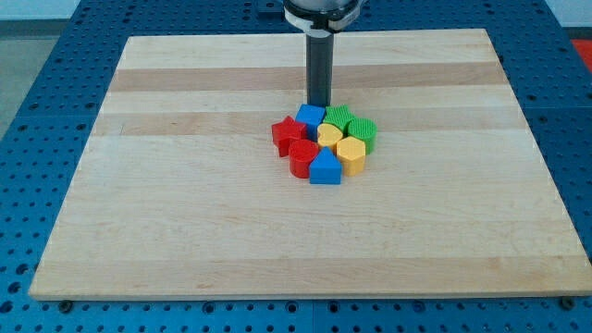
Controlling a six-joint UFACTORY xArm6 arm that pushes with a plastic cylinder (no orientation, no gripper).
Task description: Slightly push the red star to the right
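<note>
You've got the board [185, 231] bare except one tight cluster near centre. Red star [286, 132] sits at cluster's left edge, touching the blue cube [311, 117]. My tip [318, 104], a bare rod holding nothing, is just above the cube, not left of star. Judgement: push not begun; approach remains.

The red star [287, 133] lies flat on the bench [185, 222], a little toward the view's top of the bench's middle and roughly midway between its left and right edges. Its points are rounded and its top face is level. It is well apart from all four corners and every edge
</note>
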